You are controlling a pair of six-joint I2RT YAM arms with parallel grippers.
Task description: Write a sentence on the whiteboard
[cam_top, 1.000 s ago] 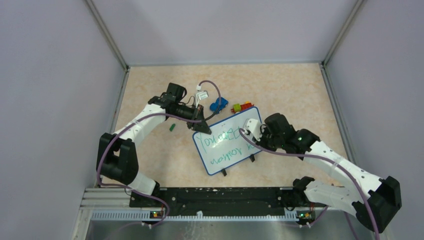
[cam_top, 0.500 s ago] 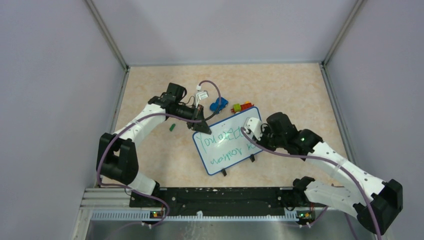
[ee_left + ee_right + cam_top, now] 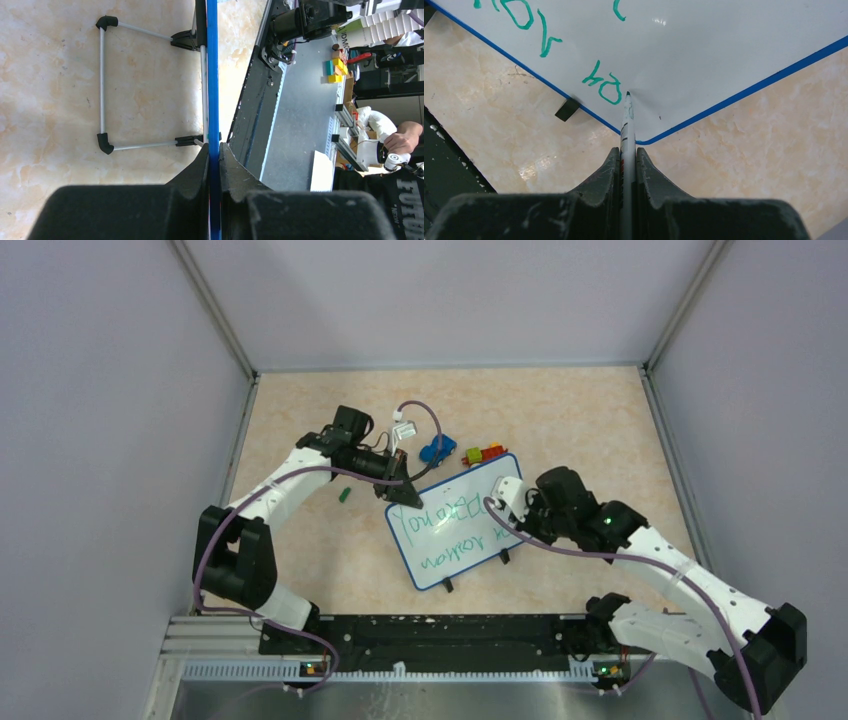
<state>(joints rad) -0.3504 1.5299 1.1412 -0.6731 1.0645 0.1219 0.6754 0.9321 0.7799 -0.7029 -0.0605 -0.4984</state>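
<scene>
The sentence (image 3: 437, 517) is too small to read, possibly partly covered.

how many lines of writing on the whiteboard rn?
2. Upper line runs across the whiteboard's far half; lower line sits nearer its footed edge. Both green. The right arm overlaps the board's right end, so strokes there may be hidden.

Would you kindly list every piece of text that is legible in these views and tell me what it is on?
Two lines of green handwriting on the whiteboard: too small to read.
"FUTUR", cut off: dark shirt in the left wrist view's background.
Print on the marker: too small to read.
</scene>
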